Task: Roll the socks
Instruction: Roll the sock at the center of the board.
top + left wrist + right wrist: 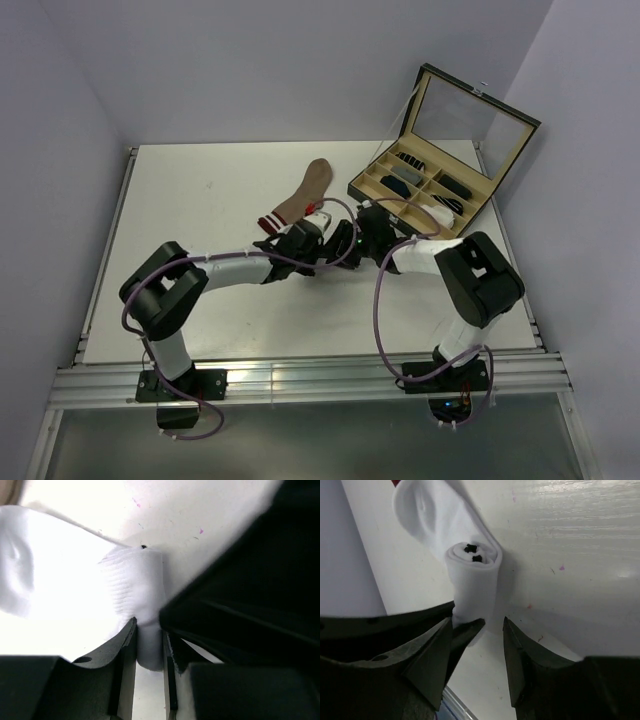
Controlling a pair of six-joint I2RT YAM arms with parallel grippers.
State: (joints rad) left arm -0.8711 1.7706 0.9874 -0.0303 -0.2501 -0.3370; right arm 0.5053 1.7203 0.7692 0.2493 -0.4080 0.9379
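Rolling is part done at mid-frame: the left pincer clamps the partly rolled white sock, while the right pincer stands parted beside the roll. The tan sock, upper centre, lies flat on the desk, seemingly not yet rolled.

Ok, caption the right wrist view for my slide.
Right gripper, jaws apart, at the end of a partly rolled white sock lying on the white table.
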